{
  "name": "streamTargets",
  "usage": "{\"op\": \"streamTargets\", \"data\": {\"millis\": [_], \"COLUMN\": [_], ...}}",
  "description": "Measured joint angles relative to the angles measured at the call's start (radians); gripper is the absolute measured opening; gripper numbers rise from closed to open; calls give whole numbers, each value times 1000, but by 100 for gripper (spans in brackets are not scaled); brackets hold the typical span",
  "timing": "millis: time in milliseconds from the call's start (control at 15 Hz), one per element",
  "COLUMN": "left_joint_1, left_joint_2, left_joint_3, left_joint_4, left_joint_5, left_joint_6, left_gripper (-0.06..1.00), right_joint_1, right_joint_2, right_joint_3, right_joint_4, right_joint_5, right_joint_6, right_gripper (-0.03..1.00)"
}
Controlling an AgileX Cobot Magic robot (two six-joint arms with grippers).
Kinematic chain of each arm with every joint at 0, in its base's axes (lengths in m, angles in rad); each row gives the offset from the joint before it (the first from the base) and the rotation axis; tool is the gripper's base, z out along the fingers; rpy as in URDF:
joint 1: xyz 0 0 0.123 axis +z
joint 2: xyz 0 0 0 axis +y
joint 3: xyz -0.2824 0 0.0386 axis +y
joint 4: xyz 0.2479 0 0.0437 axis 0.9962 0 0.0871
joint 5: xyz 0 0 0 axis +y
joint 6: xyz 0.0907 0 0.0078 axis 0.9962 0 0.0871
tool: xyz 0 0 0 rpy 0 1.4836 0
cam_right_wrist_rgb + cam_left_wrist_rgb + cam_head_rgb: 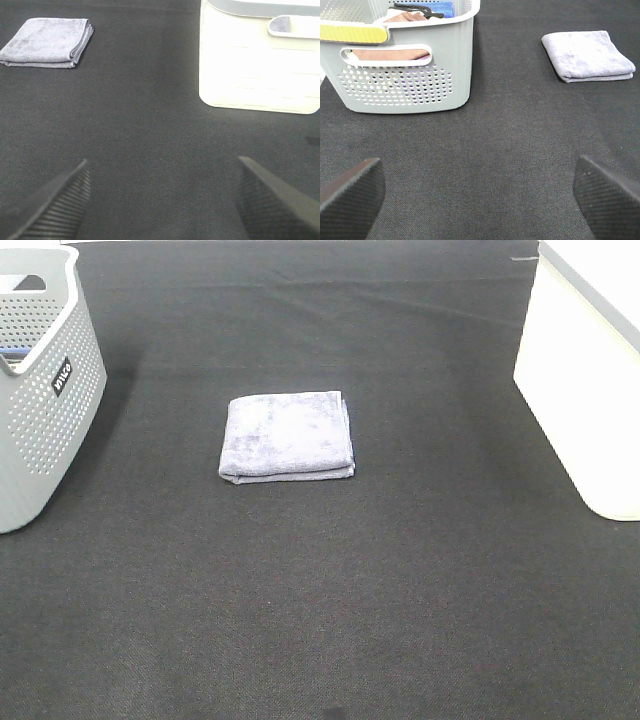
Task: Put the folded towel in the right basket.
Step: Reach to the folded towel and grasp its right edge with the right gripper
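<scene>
A folded lavender-grey towel (288, 436) lies flat on the black cloth in the middle of the table. It also shows in the left wrist view (587, 55) and in the right wrist view (47, 41). The white right basket (590, 370) stands at the right edge and also shows in the right wrist view (259, 60). My left gripper (479, 192) is open and empty, well short of the towel. My right gripper (162, 197) is open and empty, with the towel and the white basket both ahead of it. Neither arm shows in the high view.
A grey perforated basket (40, 390) stands at the left edge; in the left wrist view (400, 60) it holds brown and blue cloths. The black cloth (320, 590) covers the whole table.
</scene>
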Motion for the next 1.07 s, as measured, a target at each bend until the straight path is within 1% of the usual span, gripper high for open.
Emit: {"op": "streamTargets", "data": {"millis": [1067], "left_joint_1": [0], "left_joint_2": [0], "left_joint_3": [0], "left_joint_4": [0], "left_joint_5": [0], "left_joint_6": [0], "left_gripper": [97], "right_joint_1": [0], "right_joint_2": [0], "right_joint_3": [0], "right_joint_4": [0], "right_joint_5": [0], "right_joint_6": [0], "right_gripper": [74]}}
